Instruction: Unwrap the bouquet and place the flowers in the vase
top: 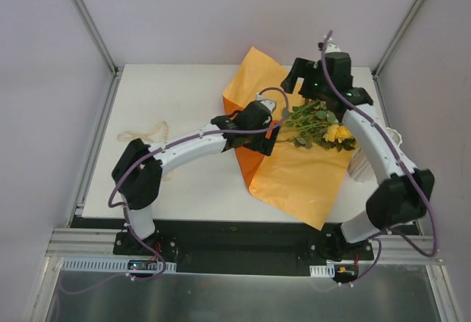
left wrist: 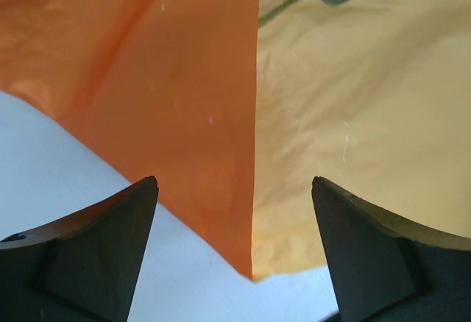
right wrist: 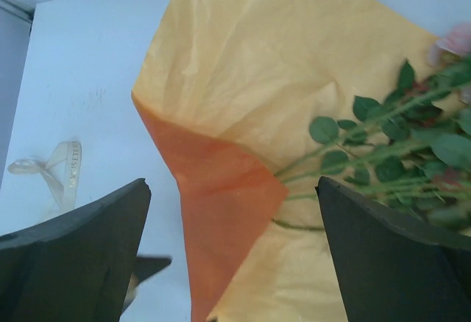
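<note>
Flowers (top: 318, 122) on orange sheet (top: 294, 179), ribbon (right wrist: 65, 165) (lettering unreadable)

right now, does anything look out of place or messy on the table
The cream ribbon lies loose on the left of the table, well apart from the orange paper sheet. The sheet's left corner is folded over on itself, and the roses lie flat on it.

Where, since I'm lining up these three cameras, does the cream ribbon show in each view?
Top external: the cream ribbon lies on the table, left of the orange sheet.
Left wrist: not in it.
Right wrist: lower left, on the white table.
Shared landmark: the sheet's darker orange flap, seen in the left wrist and right wrist views too.
</note>
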`<state>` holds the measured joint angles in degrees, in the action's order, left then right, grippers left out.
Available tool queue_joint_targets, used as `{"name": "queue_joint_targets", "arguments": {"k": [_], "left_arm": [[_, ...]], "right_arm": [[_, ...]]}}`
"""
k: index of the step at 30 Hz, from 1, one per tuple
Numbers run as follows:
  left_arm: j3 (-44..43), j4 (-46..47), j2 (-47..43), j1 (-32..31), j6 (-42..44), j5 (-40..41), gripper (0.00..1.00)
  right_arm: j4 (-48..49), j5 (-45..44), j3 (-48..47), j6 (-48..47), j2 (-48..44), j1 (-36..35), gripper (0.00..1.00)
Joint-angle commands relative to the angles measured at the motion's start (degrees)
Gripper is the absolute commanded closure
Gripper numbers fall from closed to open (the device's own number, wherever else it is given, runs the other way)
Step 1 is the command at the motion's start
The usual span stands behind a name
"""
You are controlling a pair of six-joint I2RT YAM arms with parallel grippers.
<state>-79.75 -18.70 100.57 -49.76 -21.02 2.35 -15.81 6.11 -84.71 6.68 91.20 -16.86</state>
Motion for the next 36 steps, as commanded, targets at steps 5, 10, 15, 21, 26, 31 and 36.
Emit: {"name": "queue_joint_targets", "arguments": {"k": [5,10,15,21,26,31,36], "left_arm": [[-18.7,-9.4,15.2,-2.3,7.9,17.2,0.14],[-24.2,-11.0,20.0,-2.3,9.6,25.6,0.26],[-25.9,-11.0,20.1,-2.1,12.0,31.9,0.51],[-21.6,-12.3,13.9,-2.0,7.9,26.8,0.51],[-8.4,-12.5,-5.9,-1.2,3.4,22.3,0.31],[6.5,-12.6,-27.6,1.3,2.6,19.4,0.16],[15.4,-13.1,-43.8,2.7,3.2,19.3,0.08]], "right_arm": [[-14.2,2.5,19.6,6.4,-29.3,2.4,0.03],[-22.4,-0.5,22.9,4.0,-39.4,2.4,0.04],[-25.1,-1.7,22.9,2.6,-42.9,2.4,0.04],[-19.5,2.1,26.3,4.0,-40.5,2.4,0.03],[-8.1,8.2,30.0,5.3,-32.9,2.4,0.02],[3.6,15.6,28.7,6.9,-19.1,1.5,0.01],[7.6,13.8,19.2,3.1,-3.6,-6.7,0.02]]}}
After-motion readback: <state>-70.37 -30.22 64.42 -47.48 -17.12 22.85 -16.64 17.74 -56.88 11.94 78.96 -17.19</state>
